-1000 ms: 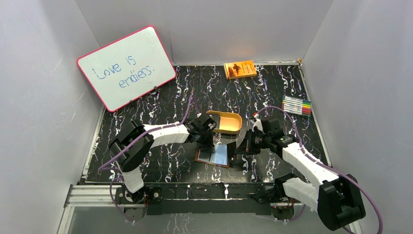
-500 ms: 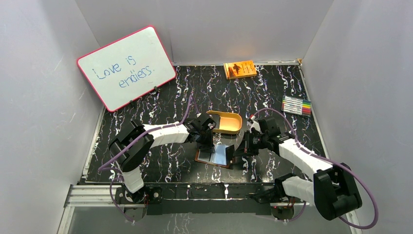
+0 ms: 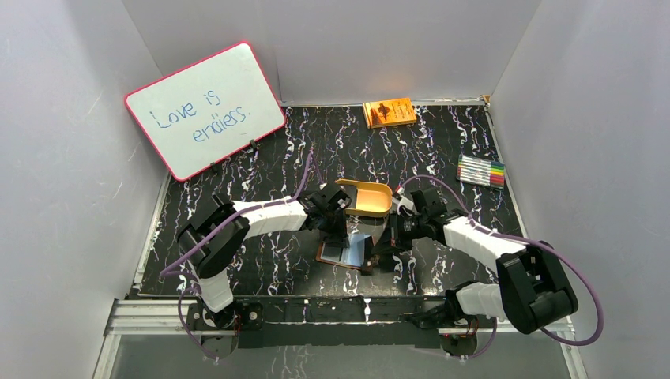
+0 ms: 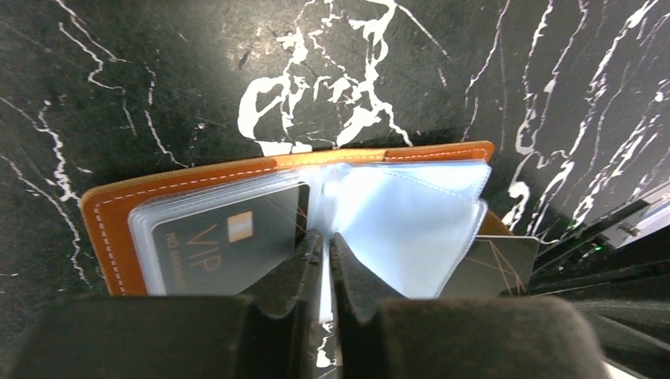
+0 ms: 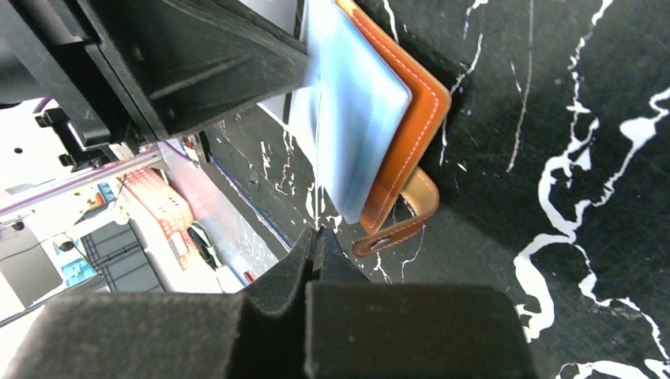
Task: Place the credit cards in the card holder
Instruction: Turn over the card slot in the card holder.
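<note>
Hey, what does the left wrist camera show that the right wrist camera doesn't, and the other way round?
Only the left wrist view shows the dark VIP card tucked inside. Only the right wrist view shows the snap strap and the right pincer shut on what looks like a thin card, edge-on. Both show the open card holder, its clear sleeves, the left pincer nipping one, and the black marbled table.
</note>
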`<action>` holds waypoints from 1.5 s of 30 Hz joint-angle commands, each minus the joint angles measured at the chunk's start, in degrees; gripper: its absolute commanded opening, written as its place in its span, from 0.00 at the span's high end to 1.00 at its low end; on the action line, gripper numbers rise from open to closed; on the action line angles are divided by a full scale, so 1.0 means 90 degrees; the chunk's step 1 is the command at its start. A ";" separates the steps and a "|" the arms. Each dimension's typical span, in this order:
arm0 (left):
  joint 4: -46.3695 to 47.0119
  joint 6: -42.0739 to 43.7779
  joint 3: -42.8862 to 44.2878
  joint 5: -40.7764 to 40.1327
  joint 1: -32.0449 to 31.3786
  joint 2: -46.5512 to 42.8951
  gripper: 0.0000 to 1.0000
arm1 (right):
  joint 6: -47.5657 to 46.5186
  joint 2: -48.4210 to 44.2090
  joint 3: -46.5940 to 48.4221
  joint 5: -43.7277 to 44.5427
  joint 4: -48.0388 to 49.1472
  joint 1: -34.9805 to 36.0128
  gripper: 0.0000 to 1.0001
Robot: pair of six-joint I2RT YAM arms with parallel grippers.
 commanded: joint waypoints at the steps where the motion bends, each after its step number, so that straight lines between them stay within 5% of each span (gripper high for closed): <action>1: -0.0633 0.0180 0.0141 -0.0182 0.0035 -0.0216 0.84 | -0.0065 0.0097 0.0301 -0.0251 0.0376 0.0067 1.00; 7: -0.0956 0.0330 0.0486 -0.0187 0.0076 -0.0357 0.61 | 0.0086 0.0328 0.0327 -0.0203 0.0656 0.0273 1.00; 18: -0.1355 0.0534 0.0875 -0.0157 0.0122 -0.0678 0.46 | 0.0244 0.0680 0.0460 -0.0144 0.0961 0.0587 1.00; 29: -0.1832 0.0605 0.1080 -0.0453 0.0149 -0.1223 0.41 | 0.0530 0.0857 0.0694 -0.0036 0.1233 0.0859 1.00; 45: -0.1161 0.0250 -0.0738 -0.1293 0.0407 -0.2727 0.40 | 0.0987 0.1499 0.1037 0.0417 0.1728 0.1390 1.00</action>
